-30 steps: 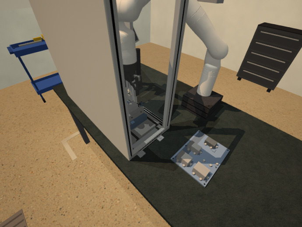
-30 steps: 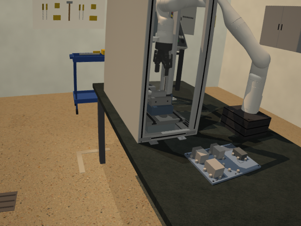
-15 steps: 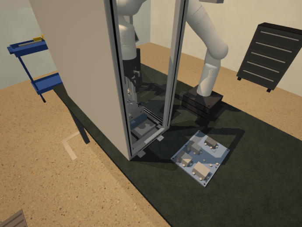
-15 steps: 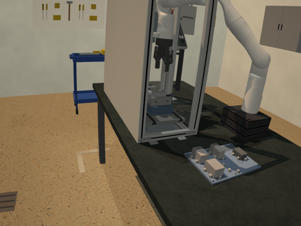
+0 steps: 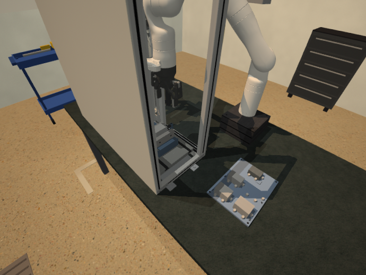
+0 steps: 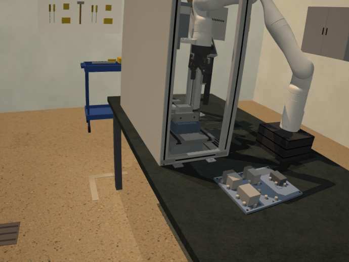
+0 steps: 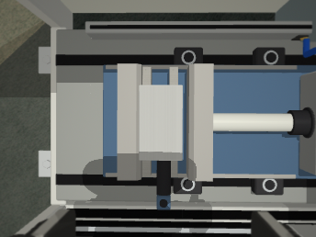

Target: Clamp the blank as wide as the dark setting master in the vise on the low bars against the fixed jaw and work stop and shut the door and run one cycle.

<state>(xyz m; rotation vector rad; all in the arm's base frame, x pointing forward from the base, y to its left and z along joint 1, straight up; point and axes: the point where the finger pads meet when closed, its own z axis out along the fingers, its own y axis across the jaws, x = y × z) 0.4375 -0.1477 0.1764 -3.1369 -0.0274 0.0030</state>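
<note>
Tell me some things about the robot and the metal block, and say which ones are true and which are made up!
1. The blank lies between the vise jaws. True.
2. The gripper is squeezing the blank. False: it hangs open above the vise, holding nothing.
3. The guard's door is shut. False: the guard is open at the end, and the arm reaches in.
4. The blank's end is by the work stop. True.
5. The plate is inside the guard. False: it lies on the table outside.
</note>
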